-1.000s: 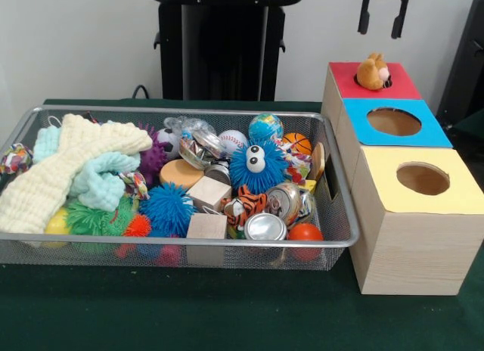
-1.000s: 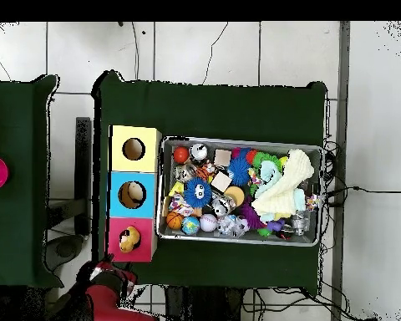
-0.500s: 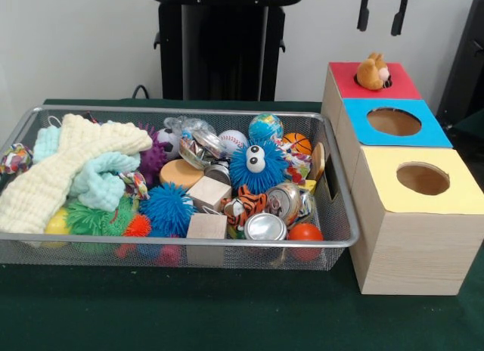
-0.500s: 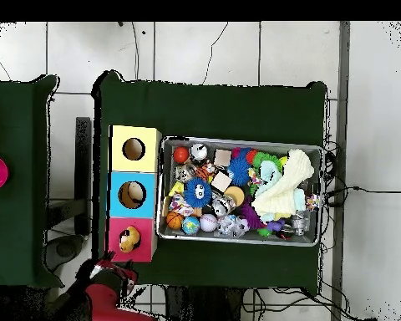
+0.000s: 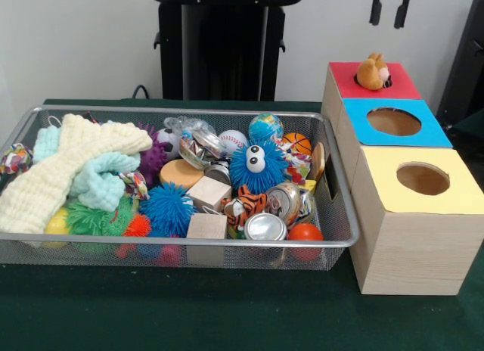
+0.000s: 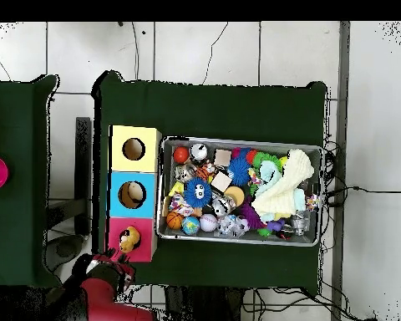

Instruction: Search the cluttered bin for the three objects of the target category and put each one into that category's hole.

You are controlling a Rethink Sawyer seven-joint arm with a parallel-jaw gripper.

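On the green table [image 5: 227, 321] sits a big wire bin [image 5: 333, 237] full of toys, balls, cans and wood blocks. Just beside it stands a wooden box [image 5: 408, 253] with red, blue and yellow tops, each with a hole. A small orange stuffed animal [image 5: 373, 71] sits in the red hole. High above it hangs the gripper [image 5: 389, 7], its two fingers apart and holding nothing.

The pincer [image 5: 389, 9] is cut off at the top edge; only 2 fingertips show, seemingly apart.
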